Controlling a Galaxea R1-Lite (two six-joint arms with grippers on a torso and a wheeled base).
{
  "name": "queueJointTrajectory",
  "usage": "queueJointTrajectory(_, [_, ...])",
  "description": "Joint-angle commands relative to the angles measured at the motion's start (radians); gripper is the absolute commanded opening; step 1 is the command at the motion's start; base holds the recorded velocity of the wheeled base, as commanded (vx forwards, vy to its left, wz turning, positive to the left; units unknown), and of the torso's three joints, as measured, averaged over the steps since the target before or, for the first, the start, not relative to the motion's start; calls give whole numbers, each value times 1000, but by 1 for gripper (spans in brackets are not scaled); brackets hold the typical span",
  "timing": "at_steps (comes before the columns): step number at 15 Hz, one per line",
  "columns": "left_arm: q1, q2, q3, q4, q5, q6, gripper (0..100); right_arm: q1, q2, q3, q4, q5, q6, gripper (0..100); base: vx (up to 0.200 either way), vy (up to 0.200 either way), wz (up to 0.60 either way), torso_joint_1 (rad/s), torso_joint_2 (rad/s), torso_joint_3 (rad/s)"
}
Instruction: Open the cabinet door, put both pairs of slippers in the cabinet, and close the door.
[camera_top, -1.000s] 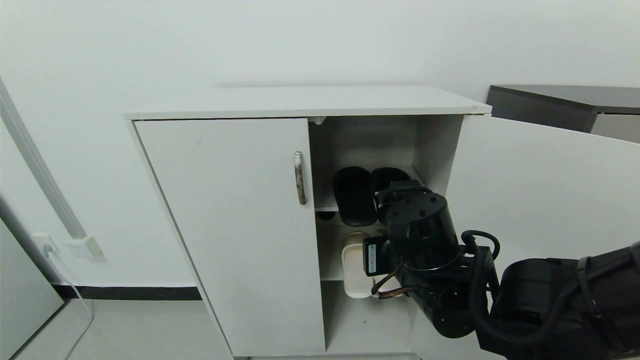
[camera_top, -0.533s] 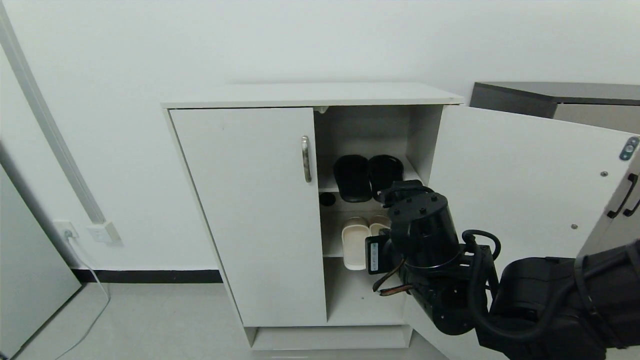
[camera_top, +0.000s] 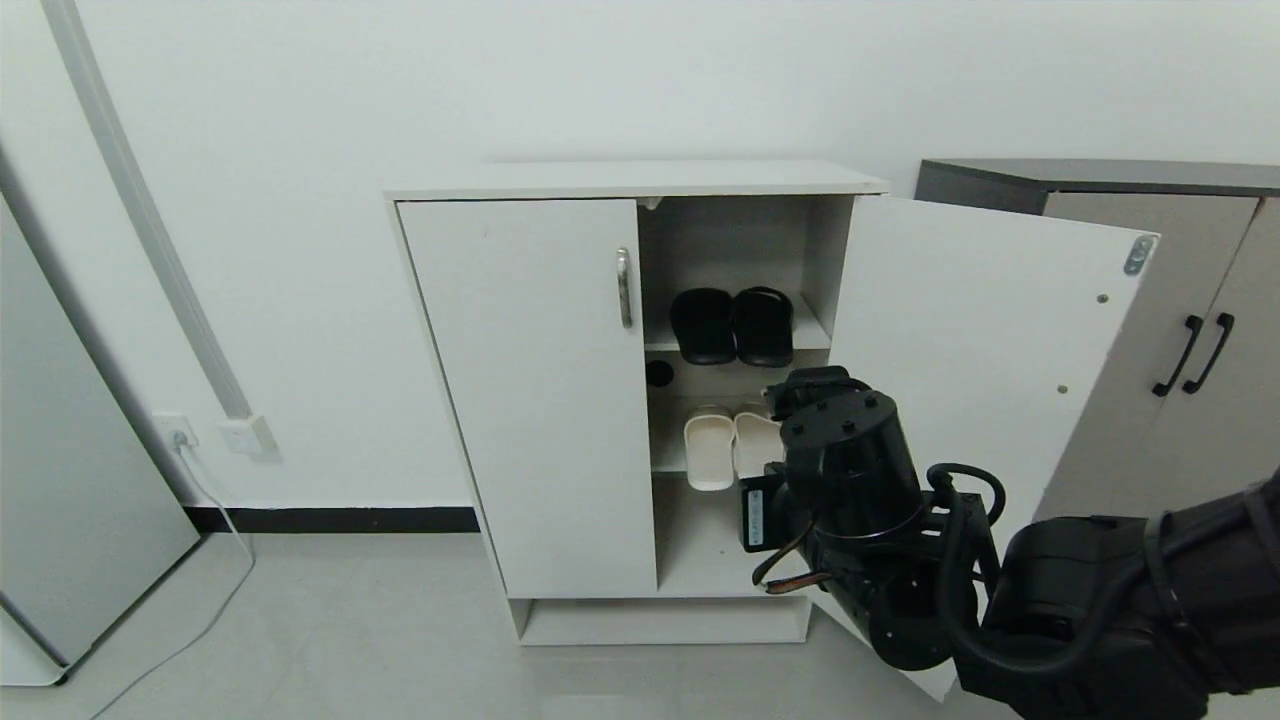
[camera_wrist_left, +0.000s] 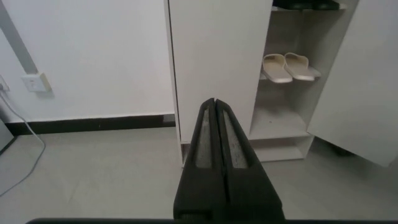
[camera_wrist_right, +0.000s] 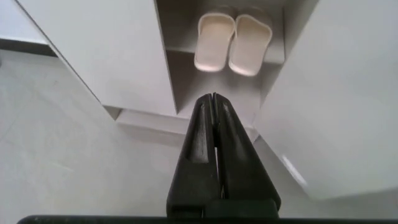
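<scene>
with the black slippers (camera_top: 733, 326) and white slippers (camera_top: 730, 445) shelved inside the cabinet (camera_top: 640, 178), its open door (camera_top: 980, 340) swings out from the cabinet's right side, just right of my empty, pinched-together right gripper (camera_wrist_right: 212, 106), the nearer one; left gripper (camera_wrist_left: 214, 109) likewise closed.

Cabinet (camera_top: 540, 400): white board, smooth and matt, looked like laminated wood.
Open door (camera_top: 985, 340): the same white matt board, with small round metal fittings near its free edge.
Door handle (camera_top: 624, 288): brushed silver metal with a dull shine.
Black slippers (camera_top: 735, 325): looked like moulded rubber or foam, smooth, with a faint sheen.
Cream slippers (camera_wrist_right: 233, 42): the same moulded look, matt, with smooth footbeds.
Floor (camera_top: 330, 650): pale grey, smooth, slightly glossy.
Wall (camera_top: 300, 150): white paint, matt.
Left tool (camera_wrist_left: 214, 104): black matt plastic, with grey grainy strips along it.
Right tool (camera_wrist_right: 212, 99): black matt plastic.
Grey cabinet (camera_top: 1130, 330): matt grey board, with 2 black handles.
</scene>
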Motion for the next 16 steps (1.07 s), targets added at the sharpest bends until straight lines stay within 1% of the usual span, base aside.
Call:
queueJointTrajectory(1, [0, 1, 0, 1, 0, 0, 0, -3, 8, 4, 0, 0, 0, 0, 0, 0, 0, 0, 0, 0])
queueJointTrajectory(3, [0, 1, 0, 1, 0, 2, 0, -4, 2, 13, -17, 0, -1, 0, 0, 0, 0, 0, 0, 0])
queueJointTrajectory(7, [0, 1, 0, 1, 0, 2, 0, -8, 3, 64, -109, 6, -38, 0, 0, 0, 0, 0, 0, 0])
queueJointTrajectory(11, [0, 1, 0, 1, 0, 2, 0, -20, -5, 89, -112, 4, -38, 0, 0, 0, 0, 0, 0, 0])
queueJointTrajectory(16, [0, 1, 0, 1, 0, 2, 0, -23, -8, 89, -112, 7, -38, 0, 0, 0, 0, 0, 0, 0])
